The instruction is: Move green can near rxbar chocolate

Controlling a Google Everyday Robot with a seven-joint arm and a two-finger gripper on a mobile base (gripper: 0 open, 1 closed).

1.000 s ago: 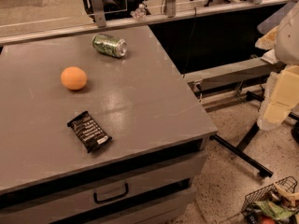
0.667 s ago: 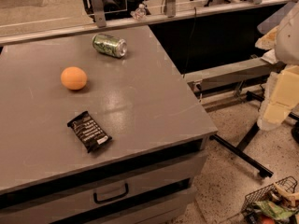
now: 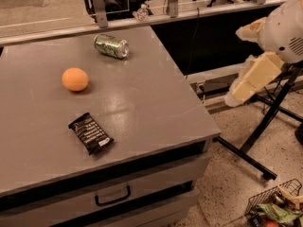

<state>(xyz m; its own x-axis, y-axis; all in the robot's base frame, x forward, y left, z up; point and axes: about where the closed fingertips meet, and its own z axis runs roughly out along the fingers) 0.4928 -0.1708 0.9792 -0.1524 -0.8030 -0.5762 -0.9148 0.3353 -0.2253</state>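
The green can (image 3: 111, 46) lies on its side near the far edge of the grey cabinet top (image 3: 156, 108). The rxbar chocolate (image 3: 91, 133), a black wrapper with white lettering, lies flat toward the front left, well apart from the can. My gripper (image 3: 236, 97) is the cream-coloured end of the arm (image 3: 284, 30) at the right. It hangs off the table beyond its right edge, far from both the can and the bar, and holds nothing that I can see.
An orange ball (image 3: 75, 79) sits between the can and the bar, to the left. A rail with metal posts (image 3: 99, 6) runs along the far edge. A black stand (image 3: 255, 136) and a wire basket (image 3: 274, 207) are on the floor at the right.
The arm's cream end has swung left, toward the table's right edge. The can, ball and bar have not moved.
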